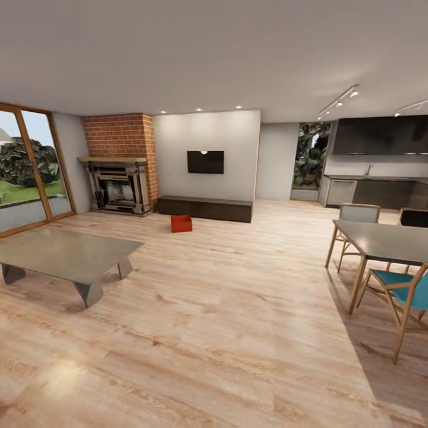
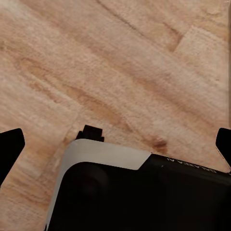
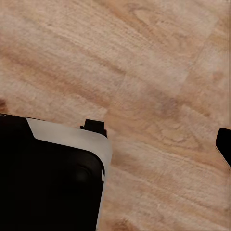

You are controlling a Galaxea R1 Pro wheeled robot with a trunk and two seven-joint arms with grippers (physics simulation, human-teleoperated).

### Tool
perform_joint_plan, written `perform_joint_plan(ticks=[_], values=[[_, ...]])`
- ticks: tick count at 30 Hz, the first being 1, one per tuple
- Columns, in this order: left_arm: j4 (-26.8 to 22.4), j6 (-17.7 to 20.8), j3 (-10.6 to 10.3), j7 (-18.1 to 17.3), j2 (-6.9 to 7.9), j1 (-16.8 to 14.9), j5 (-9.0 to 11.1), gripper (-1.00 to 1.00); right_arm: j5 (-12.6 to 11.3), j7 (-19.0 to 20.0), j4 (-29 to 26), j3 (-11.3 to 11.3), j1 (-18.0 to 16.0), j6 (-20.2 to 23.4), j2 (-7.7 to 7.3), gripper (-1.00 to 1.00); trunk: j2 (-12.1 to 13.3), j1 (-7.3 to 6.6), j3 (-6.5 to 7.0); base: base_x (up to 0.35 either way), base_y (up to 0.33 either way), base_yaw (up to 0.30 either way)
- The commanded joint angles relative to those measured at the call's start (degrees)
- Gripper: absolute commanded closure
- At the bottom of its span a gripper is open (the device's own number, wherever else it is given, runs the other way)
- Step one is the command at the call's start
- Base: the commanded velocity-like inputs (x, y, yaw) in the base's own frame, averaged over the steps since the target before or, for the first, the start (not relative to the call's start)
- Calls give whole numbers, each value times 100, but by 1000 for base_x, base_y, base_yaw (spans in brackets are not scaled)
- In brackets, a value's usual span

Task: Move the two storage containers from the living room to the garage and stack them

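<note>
I am in the living room, on its light wood plank floor (image 1: 226,309). One orange-red storage container (image 1: 181,223) sits far ahead on the planks, just in front of the long low dark cabinet (image 1: 205,208) under the black wall TV (image 1: 205,161). The left gripper (image 2: 117,144) hangs open over the planks, beside the robot's black and white base (image 2: 125,192), with a dark fingertip at each side edge of its wrist view. The right gripper (image 3: 115,144) looks open too, with one fingertip (image 3: 224,144) showing and nothing held. The garage is out of view.
A low grey coffee table (image 1: 65,255) stands at the near left. At the right are a dining table (image 1: 386,241) and chairs (image 1: 404,297). The brick fireplace (image 1: 122,169) and glass doors (image 1: 30,169) are at the far left, and a kitchen counter (image 1: 374,190) at the far right.
</note>
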Motion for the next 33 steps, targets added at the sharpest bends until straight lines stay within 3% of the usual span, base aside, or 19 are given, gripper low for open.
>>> perform_joint_plan(ticks=[1,21,33], values=[[3,-15,-49,-2,0,-4,50,-100,25,-15,16,24,-8,-28,1,-100,-5,4,-8,322,0,0],[3,-8,-49,-2,-2,-4,50,-100,17,-15,17,-14,-8,-41,64,-100,-5,4,-8,322,0,2],[3,-6,-49,-2,-3,-4,50,-100,28,-9,17,1,-8,-32,30,-100,-5,4,-8,322,0,144]])
